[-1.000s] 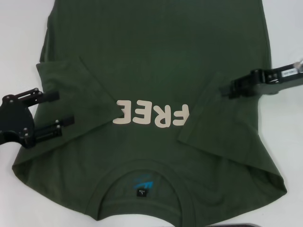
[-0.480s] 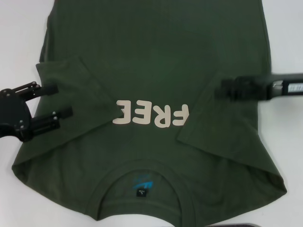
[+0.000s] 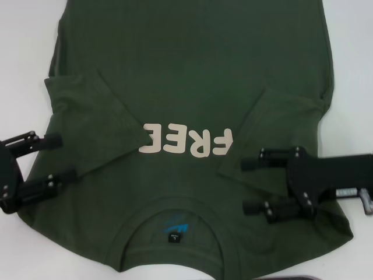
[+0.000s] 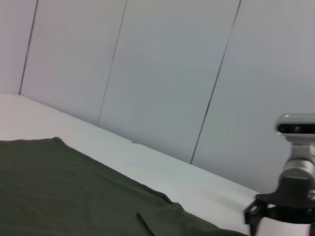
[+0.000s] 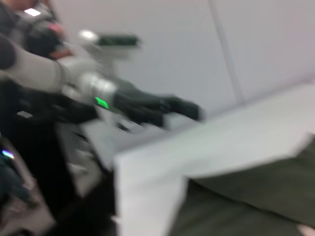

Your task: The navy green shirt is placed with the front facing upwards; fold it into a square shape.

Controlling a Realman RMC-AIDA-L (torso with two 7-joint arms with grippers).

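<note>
My head view cuts the shirt (image 3: pixel 192 76) off at its far hem and at the near collar edge, and both folded-in sleeves hide the ends of the cream lettering (image 3: pixel 186 140). My left gripper (image 3: pixel 44 163) runs out of the picture on the left, so its body is mostly lost; my right gripper (image 3: pixel 253 185) covers part of the right shoulder. The tag (image 3: pixel 173 238) is too small to read. My right wrist view is smeared throughout.

One navy green shirt (image 3: pixel 192 76), two grippers: left gripper (image 3: pixel 58 158), right gripper (image 3: pixel 247 185).
</note>
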